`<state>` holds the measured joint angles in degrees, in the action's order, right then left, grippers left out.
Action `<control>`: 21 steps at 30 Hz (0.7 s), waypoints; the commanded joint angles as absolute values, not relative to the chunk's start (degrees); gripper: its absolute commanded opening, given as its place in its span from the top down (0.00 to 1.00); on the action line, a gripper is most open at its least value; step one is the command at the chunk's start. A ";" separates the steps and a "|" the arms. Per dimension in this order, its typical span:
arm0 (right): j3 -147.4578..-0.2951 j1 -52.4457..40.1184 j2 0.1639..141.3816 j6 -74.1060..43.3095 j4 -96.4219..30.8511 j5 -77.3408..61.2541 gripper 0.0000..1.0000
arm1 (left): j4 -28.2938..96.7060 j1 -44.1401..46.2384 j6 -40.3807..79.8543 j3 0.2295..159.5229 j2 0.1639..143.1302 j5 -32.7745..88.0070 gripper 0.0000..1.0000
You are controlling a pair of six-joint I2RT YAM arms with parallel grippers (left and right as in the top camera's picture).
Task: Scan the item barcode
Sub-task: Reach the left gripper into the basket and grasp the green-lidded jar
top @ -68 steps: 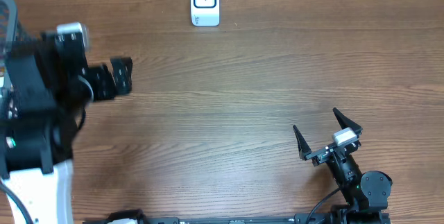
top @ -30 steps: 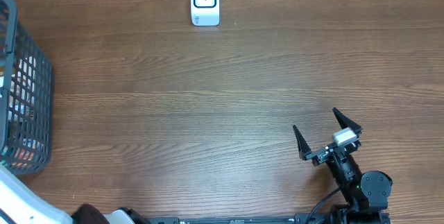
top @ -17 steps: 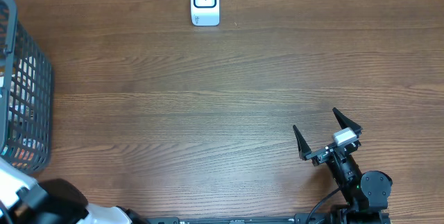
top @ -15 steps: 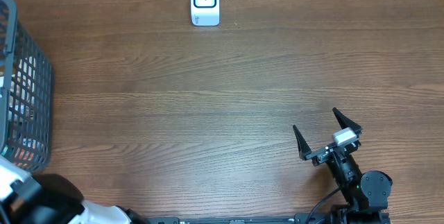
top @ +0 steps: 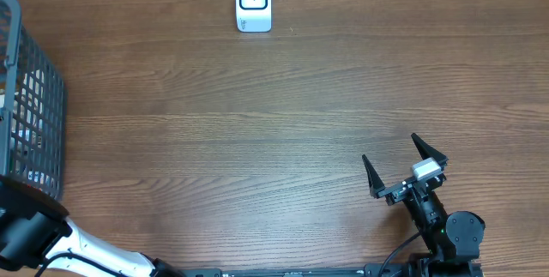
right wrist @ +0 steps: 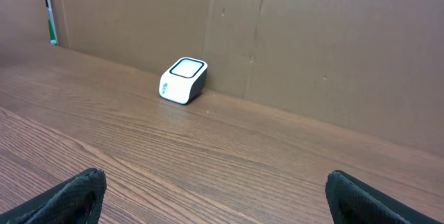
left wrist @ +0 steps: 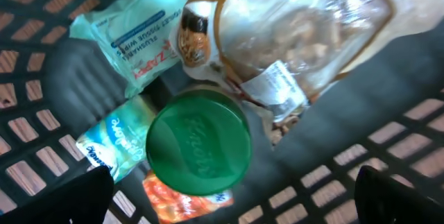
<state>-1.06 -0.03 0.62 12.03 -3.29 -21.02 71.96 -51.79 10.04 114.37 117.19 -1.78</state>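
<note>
Where the left fingers (left wrist: pixel 62 200) hung: inside the mouth of the basket (left wrist: pixel 416 116), spread wide to either lower corner of the wrist view, pinching nothing.
Green-lidded tub (left wrist: pixel 199 143): straight below the gap between those fingers, lid up. Round from above, it offered no long axis to line up with.
Clear snack bag (left wrist: pixel 305 30): just beyond the tub and touching it, lying slantwise, with a white label (left wrist: pixel 281 89) turned up. The print was too blurred for me to read.
Other packs: a teal tissue pack (left wrist: pixel 135 40) beyond the tub, with a small blue-green sachet (left wrist: pixel 111 141) and an orange packet (left wrist: pixel 173 200) tucked against it.
Item to scan: to my eye any of these, all lying in the basket at the left edge of the worktop (top: pixel 274 140). None was out on the wood. The tub looked the readiest pick, a plain drop from where the fingers stood.
Right fingers (right wrist: pixel 73 196): spread as well, empty, high over the near right of the worktop and pointed at the scanner (right wrist: pixel 183 80).
Scanner (top: pixel 254 3): upright at the far edge, well apart from both arms, off to the right of the basket.
Nearer arm: the left by far. The right sat well apart from the basket, so the lift looked to be the left's job, followed by a carry rightward and away to the scanner's window.
</note>
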 commanded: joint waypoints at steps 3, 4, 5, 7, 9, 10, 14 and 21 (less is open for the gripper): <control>-0.45 -0.10 0.16 11.77 -3.14 -21.10 0.00 | 73.73 -51.86 8.75 115.00 123.26 -5.26 0.00; -0.45 -0.10 0.16 11.77 -3.16 -21.10 0.00 | 74.04 -51.90 8.82 115.00 123.90 -6.17 0.00; -0.45 -0.10 0.16 11.77 -3.16 -21.10 0.00 | 74.22 -51.90 9.02 115.00 124.44 -6.68 0.00; -0.45 -0.10 0.16 11.77 -3.14 -21.10 0.00 | 74.28 -52.12 9.02 115.00 125.27 -6.81 0.00; -0.45 -0.10 0.16 11.77 -3.14 -21.10 0.00 | 74.15 -52.23 9.04 114.89 125.64 -6.81 0.00; -0.45 -0.10 0.16 11.77 -3.16 -21.10 0.00 | 74.08 -52.23 9.04 114.89 125.75 -6.81 0.00; -0.45 -0.10 0.16 11.77 -3.14 -21.10 0.00 | 73.58 -52.21 9.02 114.80 125.99 -5.28 0.05; -0.45 -0.10 0.16 11.77 -3.14 -21.10 0.00 | 72.14 -52.05 9.26 111.68 126.02 -4.25 0.14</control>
